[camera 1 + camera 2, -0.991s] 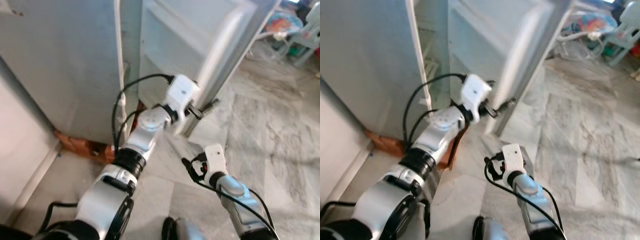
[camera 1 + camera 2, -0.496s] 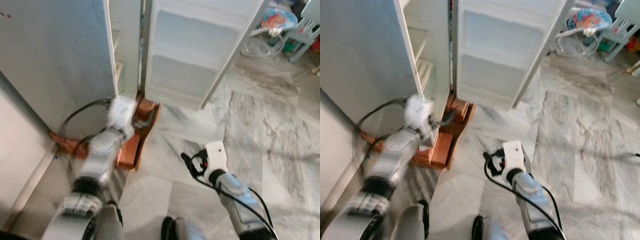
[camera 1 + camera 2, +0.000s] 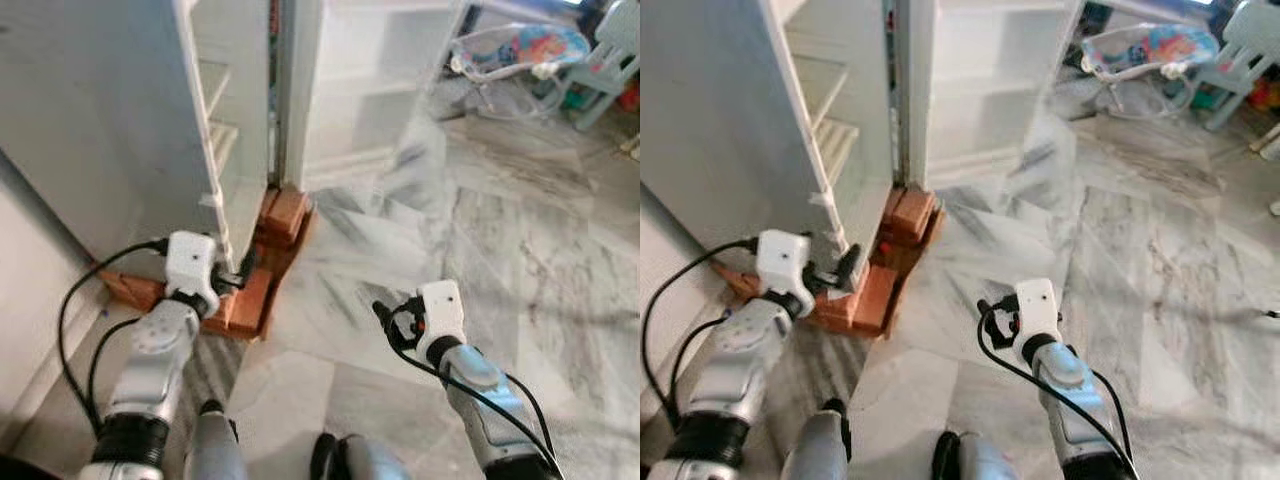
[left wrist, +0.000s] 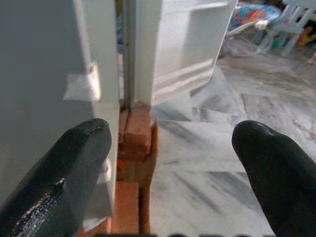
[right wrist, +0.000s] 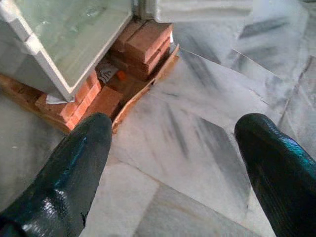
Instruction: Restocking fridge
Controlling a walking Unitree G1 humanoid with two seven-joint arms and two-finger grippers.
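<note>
Ahead of the robot, on a stack of red bricks (image 3: 878, 288) over grey-veined marble floor (image 3: 520, 230): one white fridge (image 3: 110, 130), cabinet to the left.

- Fridge door (image 3: 985, 85) — swung wide open, white door shelves facing the room, nothing visible on them. Shelves (image 3: 835, 140) inside the cabinet, seen edge-on.
- Left gripper (image 3: 232, 280) — low by the cabinet's bottom front corner, just beside the bricks; black fingers (image 4: 59, 177) spread apart, holding nothing.
- Right gripper (image 3: 992, 318) — hanging over bare floor, well apart from the fridge; fingers (image 5: 69, 168) spread wide, nothing between them.
- Far right background: a colourful baby bouncer (image 3: 530, 50) and a pale plastic chair (image 3: 610, 45) — both blurred.
- Bottom edge: the robot's own silver legs and dark feet (image 3: 330, 465).
</note>
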